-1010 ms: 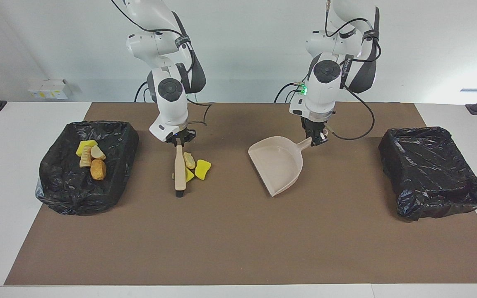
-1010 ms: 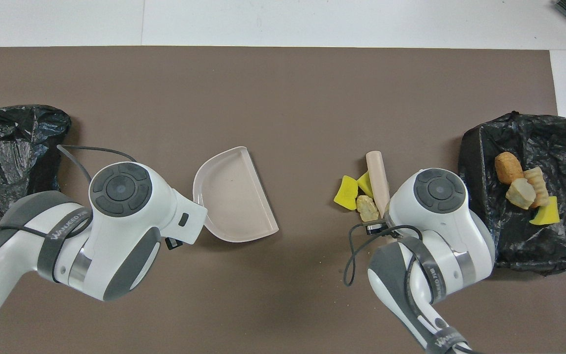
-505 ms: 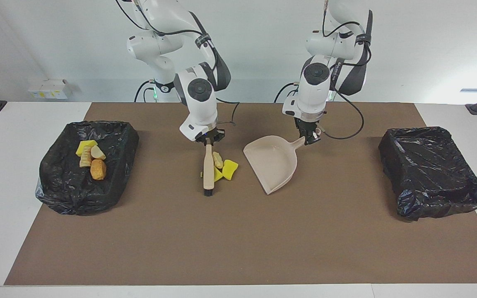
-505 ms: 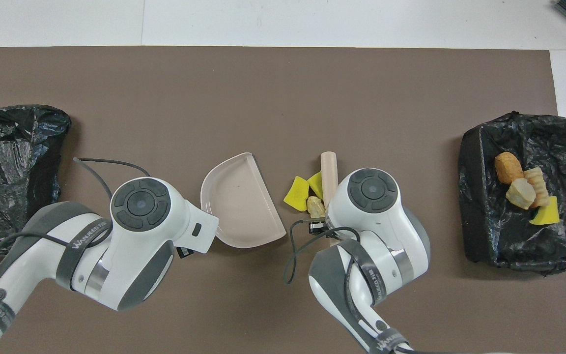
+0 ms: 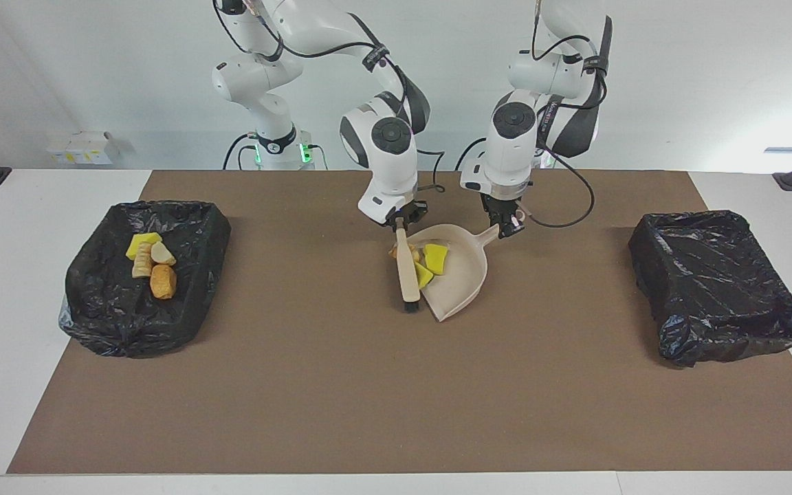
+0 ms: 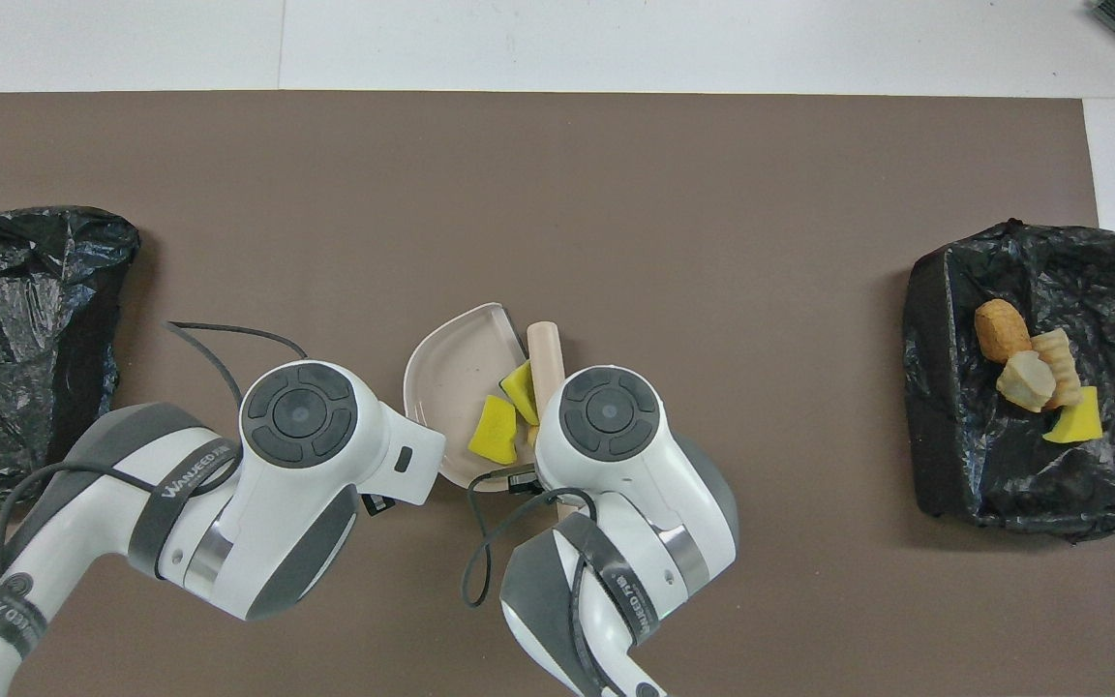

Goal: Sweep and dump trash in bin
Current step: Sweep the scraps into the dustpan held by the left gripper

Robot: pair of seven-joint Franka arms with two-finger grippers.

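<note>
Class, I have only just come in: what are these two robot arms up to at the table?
The right gripper, shut on a beige black-bristled brush, is sweeping yellow sponge chunks into a beige plastic dustpan. The left gripper is shut on the dustpan's handle. Other trash pieces lie in the black-lined bin at the right arm's end. A second black-lined bin sits at the left arm's end.

Facing camera looks across; overhead looks steeply down; both share the mat (image 5: 396,385).

Both arms reach down mid-table, left end effector (image 5: 506,229) and right end effector (image 5: 400,221) clamped
</note>
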